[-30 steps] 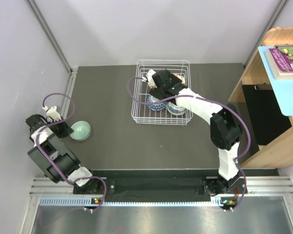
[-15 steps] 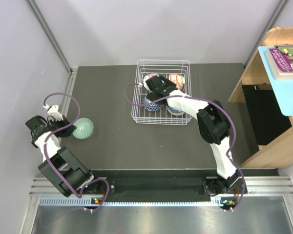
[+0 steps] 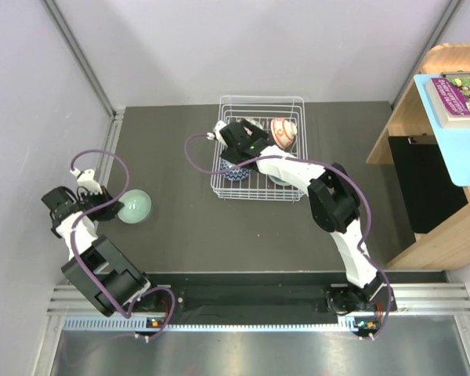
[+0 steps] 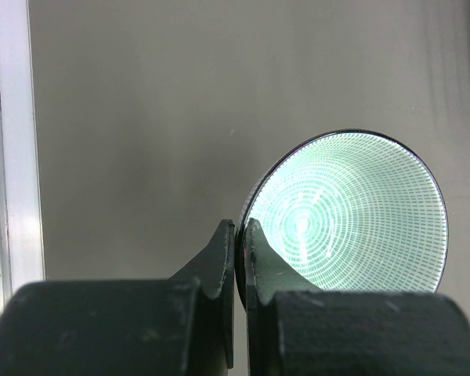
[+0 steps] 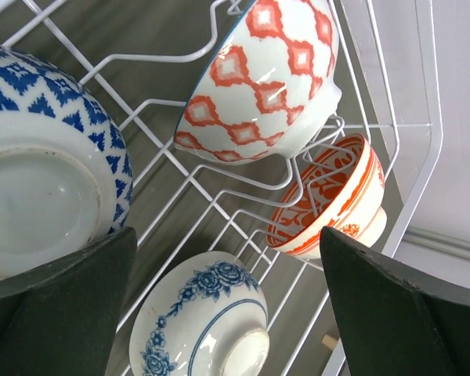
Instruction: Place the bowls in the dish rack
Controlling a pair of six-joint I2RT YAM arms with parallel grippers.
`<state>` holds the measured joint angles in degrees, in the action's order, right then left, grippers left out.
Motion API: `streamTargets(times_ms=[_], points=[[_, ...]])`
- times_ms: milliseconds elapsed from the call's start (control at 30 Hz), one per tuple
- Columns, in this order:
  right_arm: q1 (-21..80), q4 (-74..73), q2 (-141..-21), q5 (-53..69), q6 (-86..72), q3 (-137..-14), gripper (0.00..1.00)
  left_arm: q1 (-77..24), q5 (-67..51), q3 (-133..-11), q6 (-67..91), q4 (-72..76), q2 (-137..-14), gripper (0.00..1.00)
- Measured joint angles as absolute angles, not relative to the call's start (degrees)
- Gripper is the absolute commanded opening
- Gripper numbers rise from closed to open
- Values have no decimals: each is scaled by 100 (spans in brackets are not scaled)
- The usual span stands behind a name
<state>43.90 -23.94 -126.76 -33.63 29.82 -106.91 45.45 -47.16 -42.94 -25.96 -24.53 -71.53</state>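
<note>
My left gripper (image 4: 240,235) is shut on the rim of the pale green bowl (image 4: 352,211), which is tipped so its inside faces the wrist camera. From above, that bowl (image 3: 135,206) is at the mat's left edge beside the left gripper (image 3: 103,206). The white wire dish rack (image 3: 262,98) stands at the back. My right gripper (image 3: 233,135) hovers open inside it, holding nothing. Its wrist view shows the right gripper (image 5: 227,235) over a blue triangle-patterned bowl (image 5: 39,188), an orange diamond bowl (image 5: 258,78), an orange-red floral bowl (image 5: 329,196) and a blue floral bowl (image 5: 200,321).
A metal rail (image 4: 12,141) runs along the mat's left edge close to the green bowl. A wooden shelf unit (image 3: 446,157) with a blue board stands at the right. White walls close in the back and left.
The right arm swung left inside the rack, uncovering an orange bowl at the rack's back right. The left gripper shifted and tipped the green bowl slightly rightward.
</note>
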Motion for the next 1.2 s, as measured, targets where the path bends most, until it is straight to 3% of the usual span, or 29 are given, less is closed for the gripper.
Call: streamTargets(times_ms=[167, 600, 1200], points=[[4388, -2473, -12538, -3328, 3035, -10451, 100, 4545, -4788, -4289, -2657, -2467, -7150, 0], [4027, -3094, -10586, -2877, 3304, -8914, 100, 4248, -5572, -4580, -3118, -3092, -6386, 0], [3441, -2668, -10914, -3052, 3299, -8545, 100, 3124, -5872, -5520, -2040, -3114, -5583, 0]])
